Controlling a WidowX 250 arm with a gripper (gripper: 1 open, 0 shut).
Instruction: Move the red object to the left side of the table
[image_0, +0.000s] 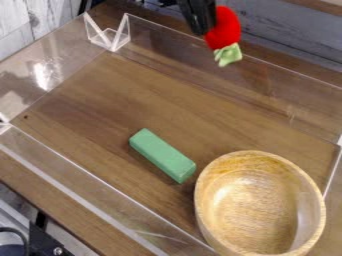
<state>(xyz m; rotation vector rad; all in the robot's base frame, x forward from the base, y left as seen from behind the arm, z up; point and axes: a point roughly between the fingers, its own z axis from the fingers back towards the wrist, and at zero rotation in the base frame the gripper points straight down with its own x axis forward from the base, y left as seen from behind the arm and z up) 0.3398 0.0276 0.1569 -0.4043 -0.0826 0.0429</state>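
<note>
The red object is a small strawberry-like toy with a light green leafy end hanging down. It is held in the air above the far edge of the table, near the top middle of the camera view. My gripper, dark and only partly in frame at the top edge, is shut on the red object, with its fingers to the toy's left and above it.
A flat green rectangular block lies near the middle of the table. A wooden bowl stands at the front right. Low clear acrylic walls edge the tabletop, with a clear stand at the far left.
</note>
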